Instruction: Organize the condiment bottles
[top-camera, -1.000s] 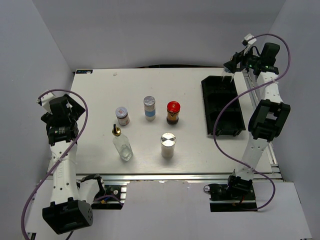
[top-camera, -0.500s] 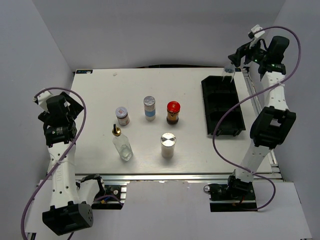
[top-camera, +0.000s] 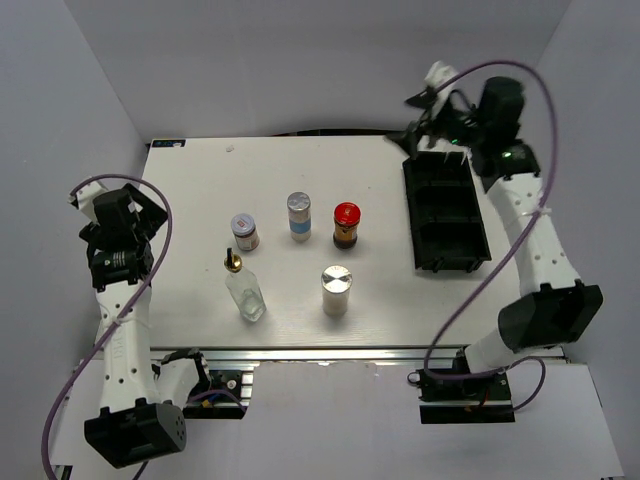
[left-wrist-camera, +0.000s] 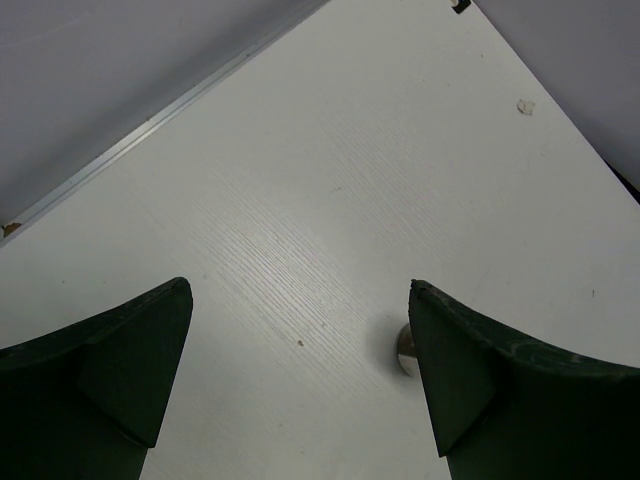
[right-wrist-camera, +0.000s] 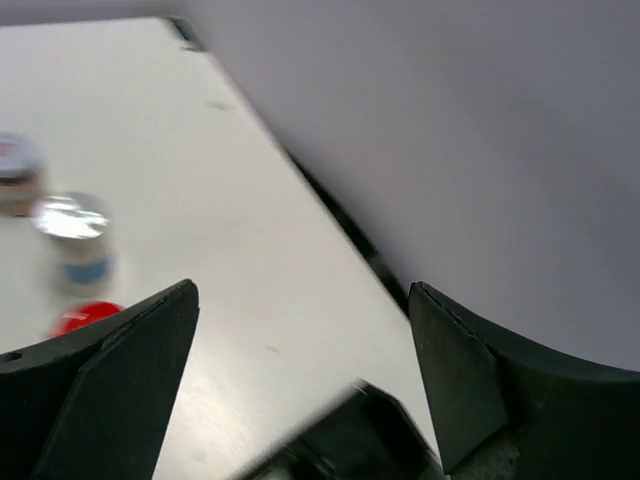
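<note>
"Left gripper (left-wrist-camera: 300, 290), right gripper (right-wrist-camera: 300, 295) — how are they held?"
"Both are spread apart, nothing gripped."
"And the condiment bottles (top-camera: 299, 215)?"
"Five are stood on the table (top-camera: 190, 200), left of the black tray (top-camera: 412, 215) (labels cannot be read)."

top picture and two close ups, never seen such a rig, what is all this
A robot's left arm and right arm are bolted at the near edge of the table. The wide picture looks down from above; the other two come from a camera on each wrist, so the dark shapes are its own fingers. Five containers stand mid-table: a glass bottle, a white shaker, a small jar, a blue-labelled shaker and a red-lidded jar. A black tray lies at the right. The left hand and right hand are open, holding nothing.
</note>
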